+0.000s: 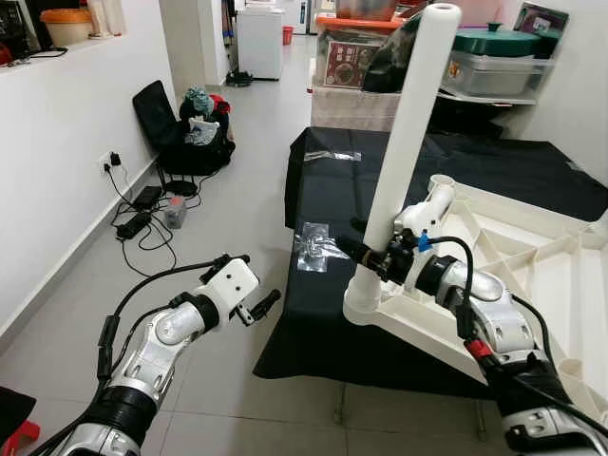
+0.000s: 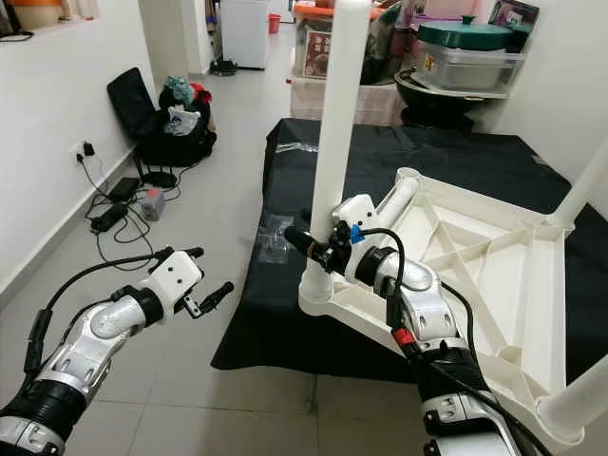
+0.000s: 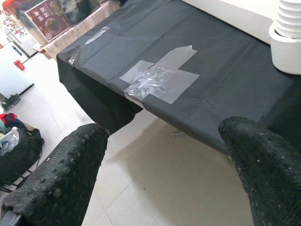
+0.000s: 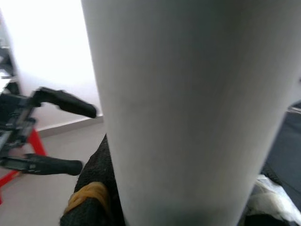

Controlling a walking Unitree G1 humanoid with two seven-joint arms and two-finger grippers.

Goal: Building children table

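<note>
1. White plastic children's tabletop [image 1: 532,275], flipped underside-up with ribbed bracing showing, lying on the counter draped in black cloth [image 1: 513,166], near corner jutting past the counter's front edge.
2. Long white cylindrical plastic table leg [image 1: 404,142] standing in the round corner socket [image 1: 364,302] of the tabletop, leaning slightly, top end rising above the clutter behind.
3. Right claw [image 1: 372,255] clamped on the lower part of the table leg, just above the socket, 2 black fingers either side of the tube; right wrist view taken up by the pale leg surface close up.
4. A 2nd white leg [image 2: 581,185] rising from the far right corner of the tabletop, and a 3rd leg end [image 2: 579,404] at the near right corner.
5. Left claw [image 1: 255,302] hovering over the tiled floor [image 1: 256,142] in front of the counter, fingers [image 3: 61,183] spread apart, nothing between them, well apart from the table leg.
6. Strips of clear tape [image 3: 160,80] stuck on the black cloth near the front edge of the counter, between the 2 claws.
7. Black bag with clothing [image 1: 195,128] and a tangle of cables and chargers [image 1: 142,214] on the floor by the white wall.
8. Stacked storage boxes and a green-lidded pot [image 1: 494,43] behind the counter.
</note>
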